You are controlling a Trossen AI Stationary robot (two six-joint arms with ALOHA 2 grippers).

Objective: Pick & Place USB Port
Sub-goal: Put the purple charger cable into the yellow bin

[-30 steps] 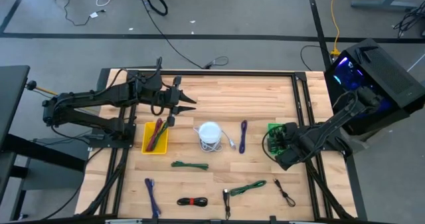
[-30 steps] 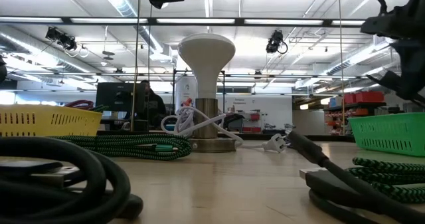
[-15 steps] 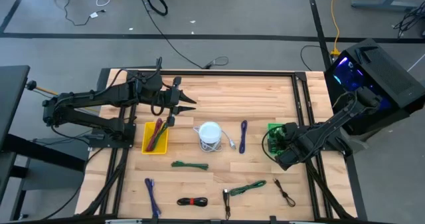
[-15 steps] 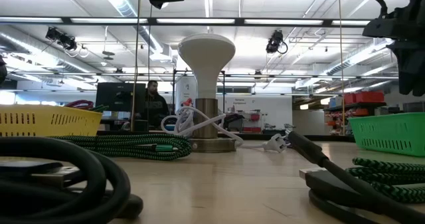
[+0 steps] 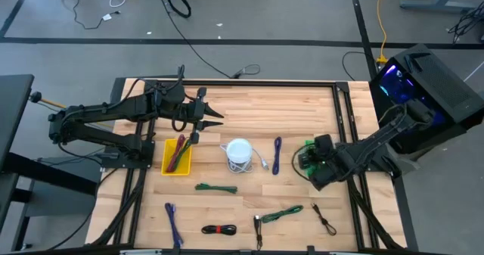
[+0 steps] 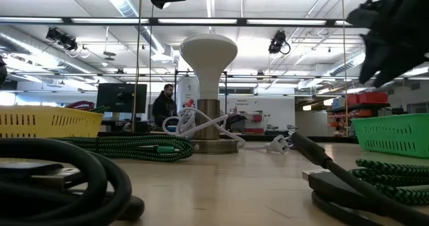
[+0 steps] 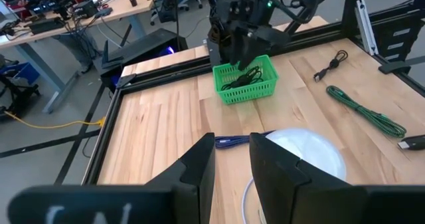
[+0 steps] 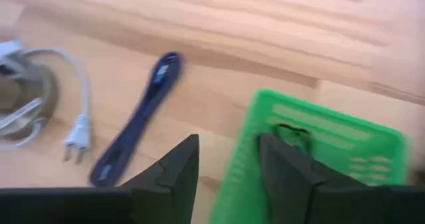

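At the right of the high frame, the right tool [image 5: 308,163] hangs over the left edge of the green basket [image 5: 314,153], fingers apart and empty in the right wrist view. A black cable [image 8: 292,136] lies inside the basket; we judge it placed. The next likely candidate is the blue cable [image 5: 277,155], just left of the tool, between it and the white lamp [image 5: 239,151]. Its long axis runs top to bottom of the frame, roughly parallel to the basket's side. The right arm is much the nearer; the left tool [image 5: 215,118] waits at upper centre-left, above the yellow basket [image 5: 178,157], fingers slightly parted, holding nothing.

Hard to read: the basket's contents are blurred in the wrist view and largely covered by the tool from above. The low view shows the right tool only as a dark smear at upper right.
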